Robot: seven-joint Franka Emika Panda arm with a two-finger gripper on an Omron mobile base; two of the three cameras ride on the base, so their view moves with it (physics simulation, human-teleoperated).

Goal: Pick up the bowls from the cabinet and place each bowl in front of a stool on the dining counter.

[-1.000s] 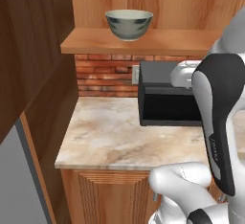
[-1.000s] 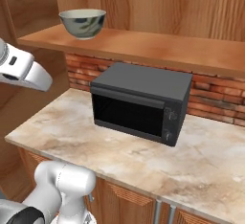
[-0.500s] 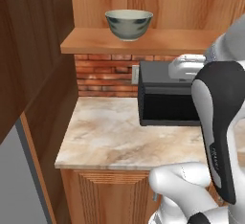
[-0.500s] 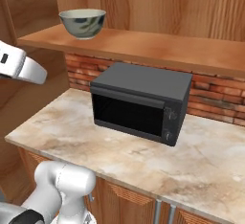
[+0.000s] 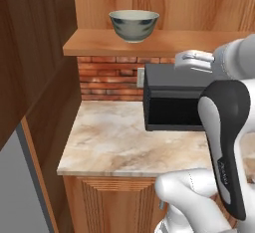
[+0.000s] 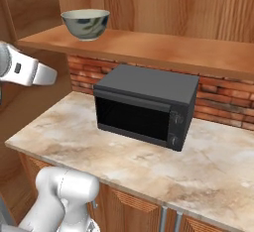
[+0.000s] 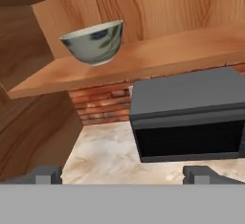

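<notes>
Bowl (image 5: 133, 25) sits upright on the cabinet (image 5: 164, 42) shelf, above and left of the black microwave (image 6: 146, 104) on the marbled worktop (image 6: 94, 149). Gripper (image 7: 123, 174) spread wide, holding nothing, facing the shelf. Since a second ago the arm has swung slightly; bowl unmoved.

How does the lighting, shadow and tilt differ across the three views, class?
Left base view: even light, the bowl sharp, soft shade under the cabinet shelf. Right base view: the microwave front reads dark, no glare. Hand view: rolled, so the shelf slopes; fingertips spread apart.
</notes>
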